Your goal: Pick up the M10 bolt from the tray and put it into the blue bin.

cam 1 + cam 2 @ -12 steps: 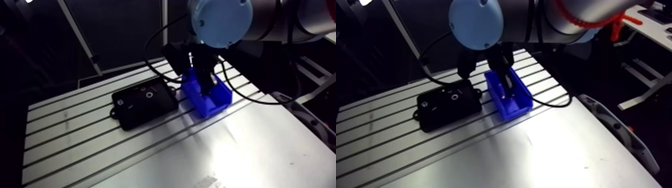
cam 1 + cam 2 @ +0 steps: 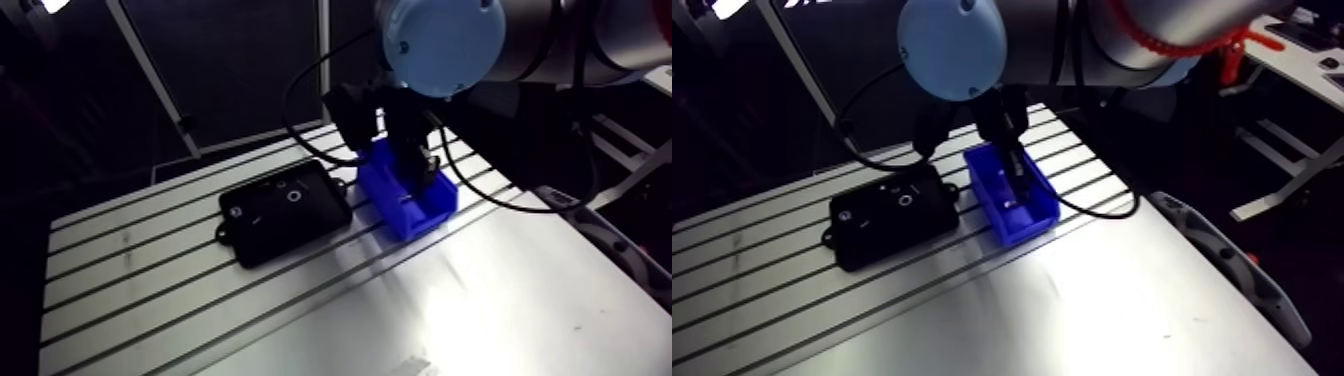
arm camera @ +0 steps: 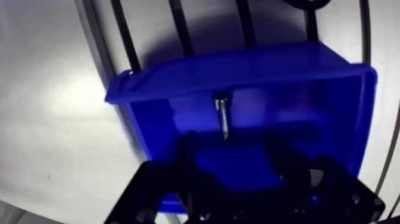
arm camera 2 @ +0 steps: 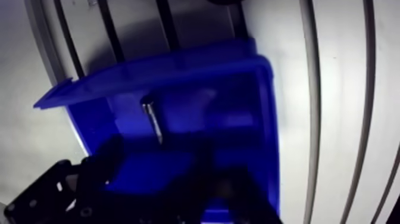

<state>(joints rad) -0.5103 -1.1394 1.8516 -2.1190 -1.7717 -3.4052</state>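
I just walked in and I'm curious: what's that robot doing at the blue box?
The robot's gripper is down at the blue bin, open and holding nothing. A small bolt lies inside the bin, just ahead of the gripper. The black tray sits beside the bin on the table. The bolt looks delivered.

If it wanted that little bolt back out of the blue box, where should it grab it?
Probably the slim shank of the bolt, below its head, with the fingers closing across it. Come straight down through the open top: the walls of the blue bin block any sideways approach.
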